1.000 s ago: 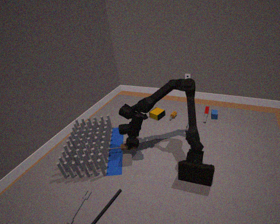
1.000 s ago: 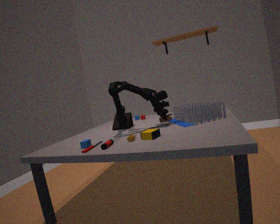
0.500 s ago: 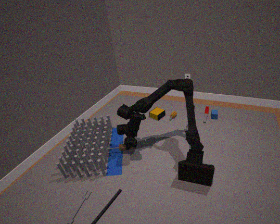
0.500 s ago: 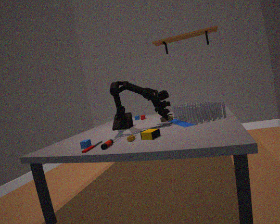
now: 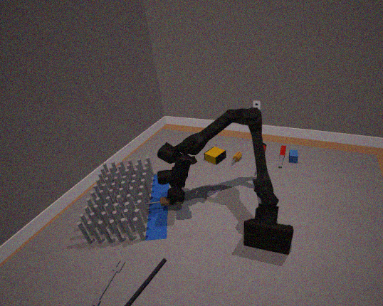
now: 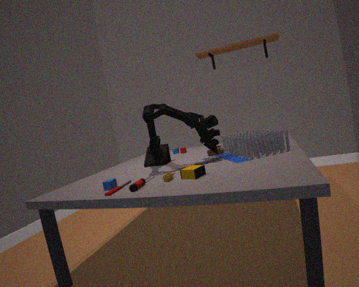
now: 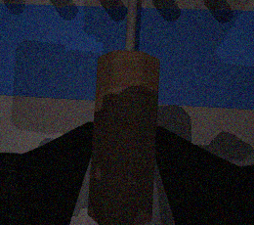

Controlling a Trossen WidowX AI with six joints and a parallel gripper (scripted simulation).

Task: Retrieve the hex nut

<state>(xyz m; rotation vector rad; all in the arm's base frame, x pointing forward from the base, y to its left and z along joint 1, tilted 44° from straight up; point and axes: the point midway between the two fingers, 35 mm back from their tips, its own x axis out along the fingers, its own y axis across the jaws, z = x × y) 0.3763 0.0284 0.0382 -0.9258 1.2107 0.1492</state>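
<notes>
My gripper [image 7: 124,130] is shut on the brown wooden handle [image 7: 126,73] [image 5: 164,201] [image 6: 213,152] of a tool, low at the near edge of the blue taped strip [image 5: 157,229] [image 6: 234,157] [image 7: 51,73]. The tool's thin metal shaft [image 7: 132,24] [image 5: 154,203] reaches across the strip toward the standing grey spacers [image 5: 127,203] [image 6: 255,143]. In the top view its far part goes in among the front spacers; its tip is hidden. The spacers stand upright in rows. The hex nut cannot be made out in any view.
A yellow-black block [image 5: 215,155] [image 6: 192,172], an orange-yellow object [image 5: 237,156] [image 6: 168,177], a red-handled tool [image 5: 282,150] [image 6: 113,191], a red-black screwdriver [image 6: 137,185] and a blue block [image 5: 293,156] [image 6: 109,184] lie on the table. A dark rod [image 5: 146,282] and a thin forked tool [image 5: 108,283] lie beside the spacer field.
</notes>
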